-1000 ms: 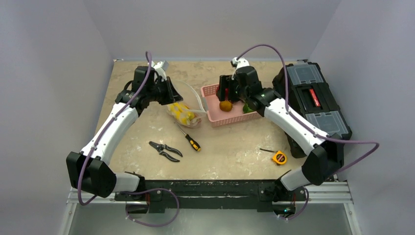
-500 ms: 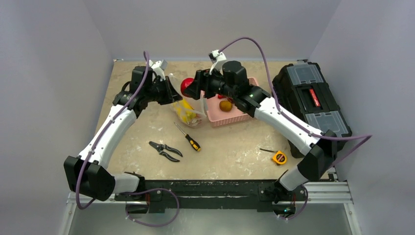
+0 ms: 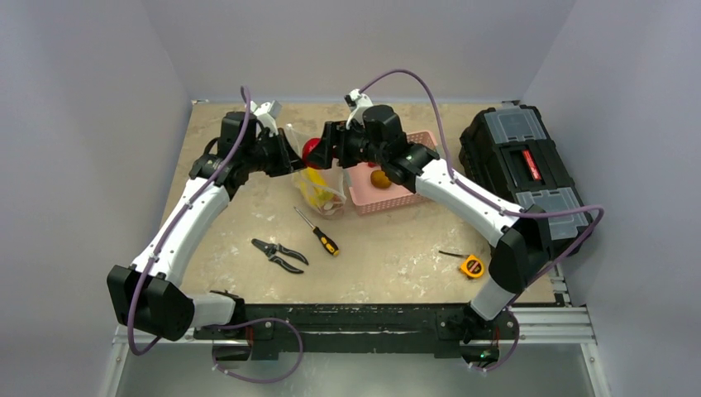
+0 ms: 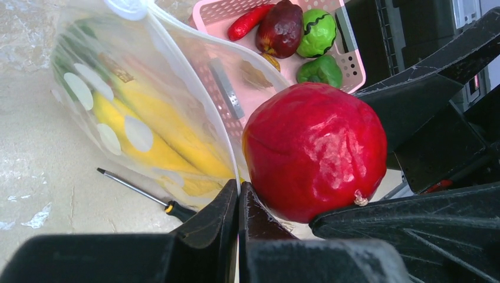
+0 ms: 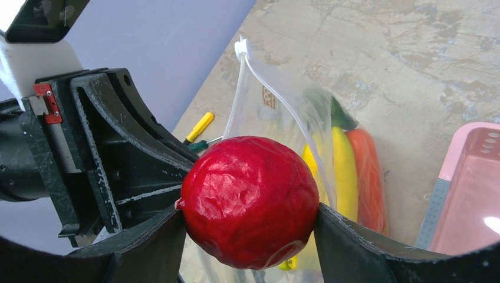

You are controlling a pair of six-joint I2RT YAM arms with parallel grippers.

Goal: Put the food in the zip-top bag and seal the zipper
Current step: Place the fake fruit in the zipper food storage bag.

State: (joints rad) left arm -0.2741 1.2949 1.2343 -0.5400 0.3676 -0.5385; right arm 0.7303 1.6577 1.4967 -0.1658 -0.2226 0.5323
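Note:
The zip-top bag (image 3: 321,188), clear with white dots, lies left of the pink basket (image 3: 395,201). Inside it I see yellow bananas (image 4: 154,127) and an orange carrot (image 5: 368,177). My left gripper (image 4: 239,186) is shut on the bag's mouth edge at the zipper (image 5: 243,88) and holds it up. A round red food piece (image 5: 250,199) is pinched in my right gripper (image 5: 249,215), which hangs right beside the open mouth, close to the left gripper (image 3: 285,155). In the basket lie a red chili (image 4: 250,20), a dark purple piece (image 4: 281,29), a green pepper and a striped green watermelon (image 4: 319,33).
A screwdriver (image 3: 319,231), pliers (image 3: 279,255) and a yellow tape measure (image 3: 472,265) lie on the table in front of the bag. A black toolbox (image 3: 529,169) stands at the right. Walls close in the back and both sides.
My right gripper has lifted the red piece out of the basket and carried it left to the bag's mouth. The left gripper has kept its hold on the bag edge.

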